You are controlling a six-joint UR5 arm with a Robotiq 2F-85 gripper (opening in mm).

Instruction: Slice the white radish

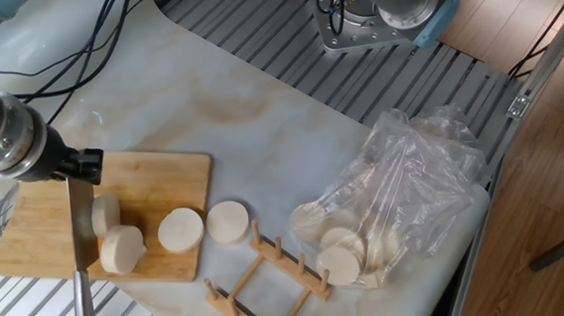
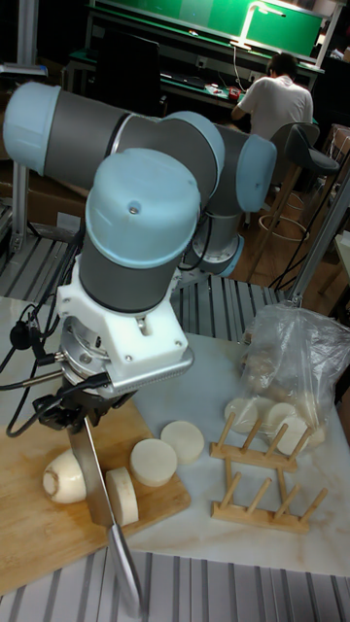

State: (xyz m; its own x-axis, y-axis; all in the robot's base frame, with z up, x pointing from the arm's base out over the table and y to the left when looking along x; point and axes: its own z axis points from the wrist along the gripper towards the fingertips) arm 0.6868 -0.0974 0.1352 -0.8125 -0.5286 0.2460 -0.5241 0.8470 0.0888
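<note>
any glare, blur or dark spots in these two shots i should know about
Fixed view: even, soft light; the crinkled clear plastic bag throws bright glare that hides part of its pale slices; the gripper at the left edge looks slightly soft. Tall fixed view: the background is dim apart from a bright green panel; the big blue-grey arm hides much of the table.

The UR5 arm (image 2: 146, 185) has grey tubes, pale blue joint caps, a silver wrist, a white mounting plate and trailing black cables (image 1: 57, 69).
</note>
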